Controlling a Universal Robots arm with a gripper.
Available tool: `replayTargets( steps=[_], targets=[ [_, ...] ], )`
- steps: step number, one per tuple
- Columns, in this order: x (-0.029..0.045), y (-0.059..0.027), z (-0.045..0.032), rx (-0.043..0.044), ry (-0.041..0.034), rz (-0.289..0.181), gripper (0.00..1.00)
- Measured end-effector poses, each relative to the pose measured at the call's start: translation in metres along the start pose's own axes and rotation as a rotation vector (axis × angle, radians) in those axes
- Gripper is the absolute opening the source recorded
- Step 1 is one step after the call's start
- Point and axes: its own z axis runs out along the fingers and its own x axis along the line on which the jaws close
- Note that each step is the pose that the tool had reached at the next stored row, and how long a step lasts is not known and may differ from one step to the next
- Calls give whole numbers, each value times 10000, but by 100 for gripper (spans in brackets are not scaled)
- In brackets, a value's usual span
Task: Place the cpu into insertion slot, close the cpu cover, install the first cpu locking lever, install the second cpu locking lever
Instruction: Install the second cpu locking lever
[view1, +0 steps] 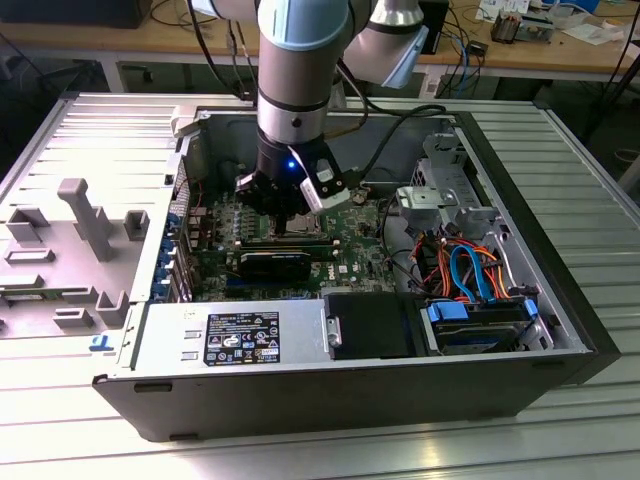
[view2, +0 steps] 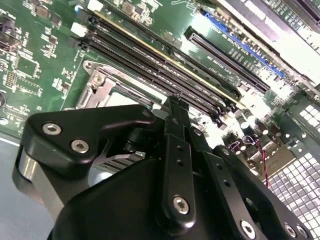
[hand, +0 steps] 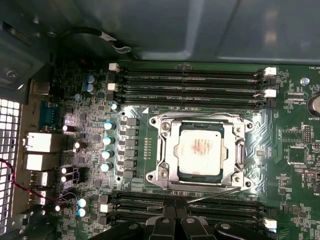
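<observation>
First wrist view looks straight down on the green motherboard (hand: 90, 150), and the cpu (hand: 201, 151) sits flat in the middle of its socket, silvery top up. The cpu cover (hand: 202, 125) lies closed down around the chip, its metal frame running along all four sides with the chip showing through the open middle. A thin locking lever (hand: 215, 194) runs along the side of the cover nearest the pincer (hand: 176, 220), slightly raised at an angle from the socket's edge. Rows of memory slots (hand: 190, 85) lie on the far side of the socket from the pincer, and another set lies just beside the lever.

In the first wrist view the pincer's dark fingertips sit close together with nothing between them, near the lever but apart from the cpu. The second wrist view shows the fingers (view2: 177, 165) meeting at their tips just beside the socket corner.

In the exterior view the arm (view1: 300, 60) reaches down into the open computer case (view1: 350, 400), which rests on a ribbed metal desk (view1: 580, 440).
</observation>
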Motion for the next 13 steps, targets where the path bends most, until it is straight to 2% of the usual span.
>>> replayTargets(
  steps=[3,4,7,10,13],
  targets=[
    [13,-3,2,-65,-5,-5,11],
    [18,-10,-23,-90,-6,-7,11],
    [18,-8,-75,-90,0,-9,11],
    [-6,-12,-76,-91,0,-6,11],
    [-5,-57,-70,-94,0,-8,11]
  ],
)
